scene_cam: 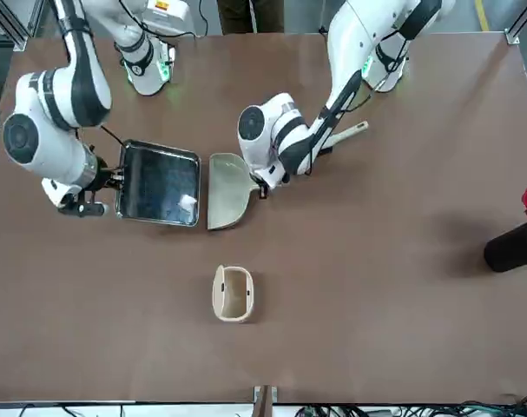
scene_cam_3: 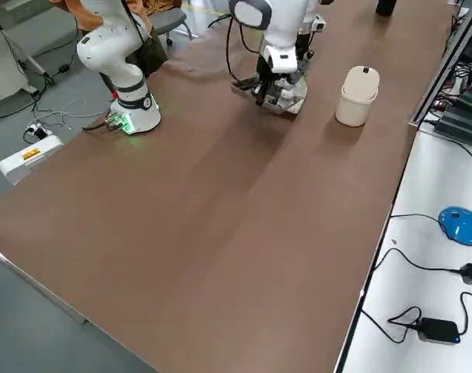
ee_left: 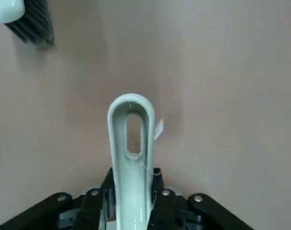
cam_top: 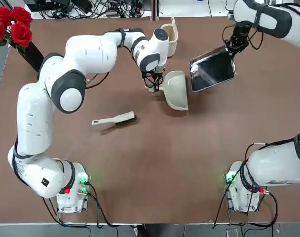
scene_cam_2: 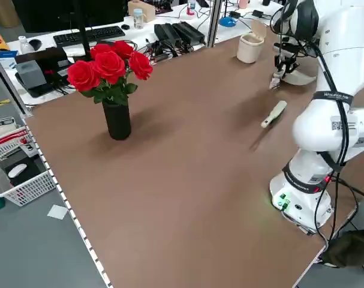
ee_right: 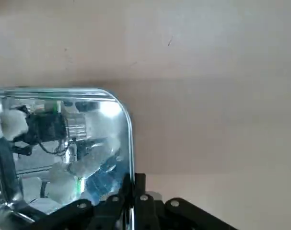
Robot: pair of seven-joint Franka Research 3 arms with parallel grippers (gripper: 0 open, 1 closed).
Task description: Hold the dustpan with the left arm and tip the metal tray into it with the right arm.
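Biggest first: metal tray (cam_top: 212, 68), pinched at its rim by the right gripper (cam_top: 233, 47), tilted and lifted over the table, lower edge pointing toward the dustpan. Looks stiff and thin, probably light, with a polished rim that seems slippery. A rim pinch at 1 edge leaves plenty of leverage to twist, so a firm clamp near the rim's middle seems best. Jaws clamped tight on that rim in the right wrist view, steel edge running between them.

Next down: dustpan (cam_top: 175, 89), held up at a tilt just beside the tray, mouth open toward the robot. Rigid plastic, likely very light and prone to sliding if bumped. Best hold looks like the looped handle (ee_left: 131, 139), and there sits the left gripper (cam_top: 153, 85), fingers squeezed on both sides of it.

Smaller bits: white crumpled scraps (ee_right: 64, 184) in the tray's low corner, soft and weightless by the look, likely to tumble out easily.

Now the hard-to-see. Scrap count uncertain, since the mirrored floor doubles everything. Tray nearly hidden behind the left arm in the left side view. Left fingertips screened by the wrist from overhead. Gap between tray edge and dustpan hard to judge.
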